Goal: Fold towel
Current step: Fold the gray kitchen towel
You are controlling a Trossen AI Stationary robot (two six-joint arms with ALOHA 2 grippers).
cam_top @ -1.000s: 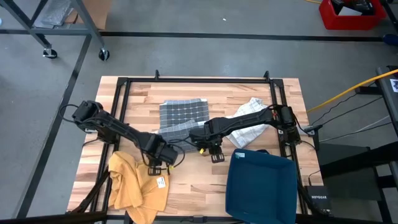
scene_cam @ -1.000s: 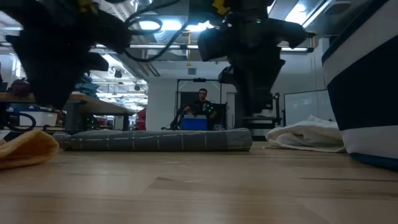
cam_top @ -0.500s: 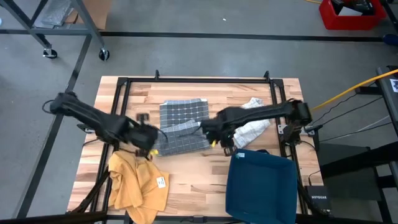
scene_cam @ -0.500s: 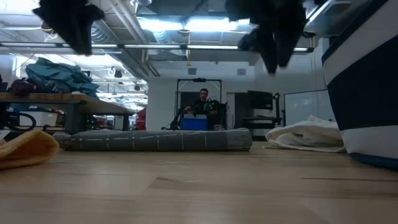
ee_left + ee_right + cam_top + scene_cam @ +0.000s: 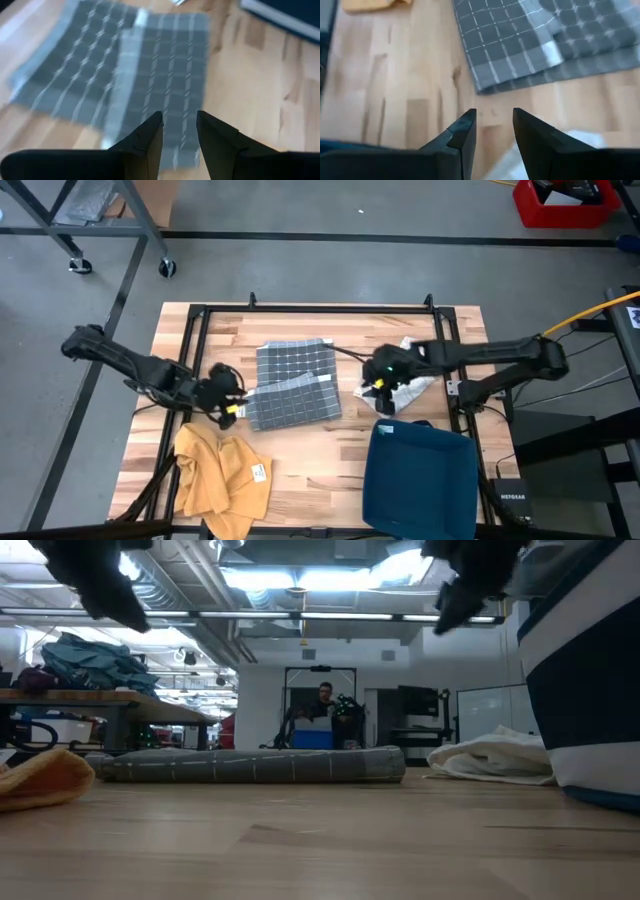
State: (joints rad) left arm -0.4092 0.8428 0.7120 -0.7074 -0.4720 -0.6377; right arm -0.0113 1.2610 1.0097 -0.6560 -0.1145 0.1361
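Observation:
The grey checked towel [image 5: 291,383] lies folded flat on the wooden table; in the low view it shows as a low flat stack [image 5: 250,765]. My left gripper [image 5: 230,404] hovers open above the towel's left edge, and the towel [image 5: 150,70] shows beyond its fingers. My right gripper [image 5: 380,385] hovers open off the towel's right side, over bare wood beside the towel's corner [image 5: 530,45]. Nothing is between either pair of fingers [image 5: 179,127] [image 5: 494,125].
A crumpled yellow cloth [image 5: 220,475] lies at the near left. A white cloth [image 5: 412,380] is bunched at the right, under my right arm. A dark blue bin [image 5: 420,480] stands at the near right. A black frame [image 5: 200,315] borders the table.
Both grippers have risen from the table near the towel's near edge. The left has drawn back toward the table's left and far side, the right toward the right and far side, both tipping away from straight down. The towel lies as before.

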